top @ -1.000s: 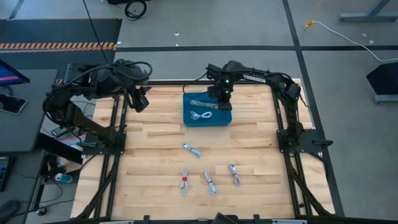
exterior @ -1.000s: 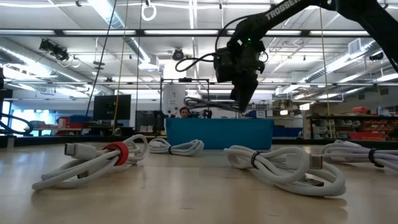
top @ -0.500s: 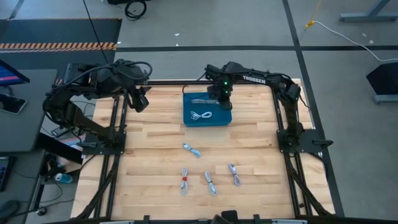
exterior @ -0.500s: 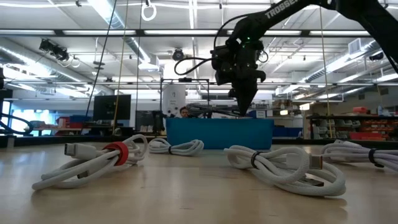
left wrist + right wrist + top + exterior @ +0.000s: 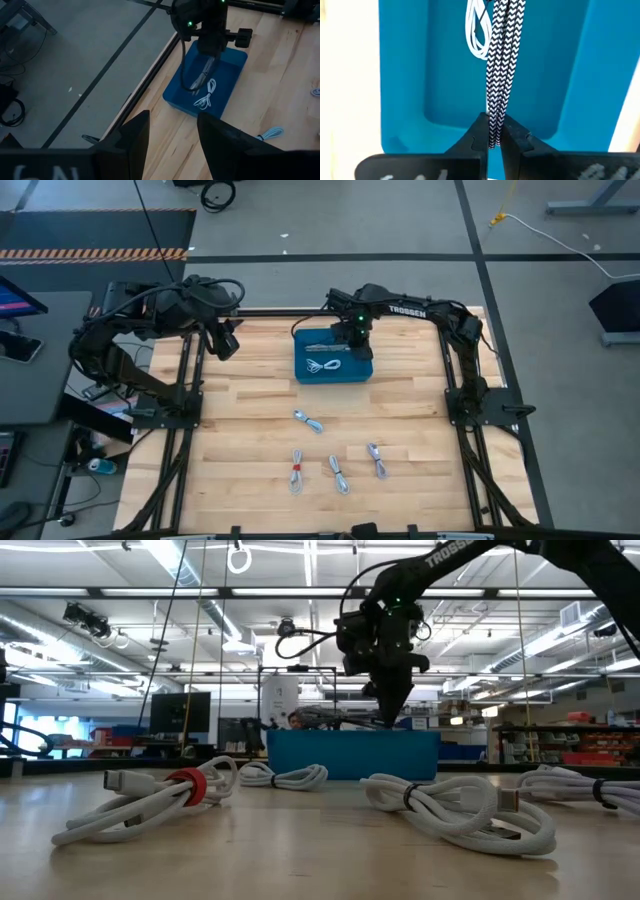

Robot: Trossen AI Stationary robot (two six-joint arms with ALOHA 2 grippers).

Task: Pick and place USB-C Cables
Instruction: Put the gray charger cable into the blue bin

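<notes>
The right claw (image 5: 492, 142), clamped on a braided cable (image 5: 501, 60) over the blue tray (image 5: 358, 371), could snag it on release; the left claw (image 5: 172, 137) waits, fingers apart.

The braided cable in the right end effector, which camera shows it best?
Right wrist view: the braided cable fills the frame, pinched and hanging over the blue tray. Left wrist shows it small and distant; high view a grey streak; low view dark strands just above the tray's rim.

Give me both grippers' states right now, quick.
Left gripper: open, empty, parked high above the table's back left part.
Right gripper: shut on a braided cable, above the blue bin.
</notes>
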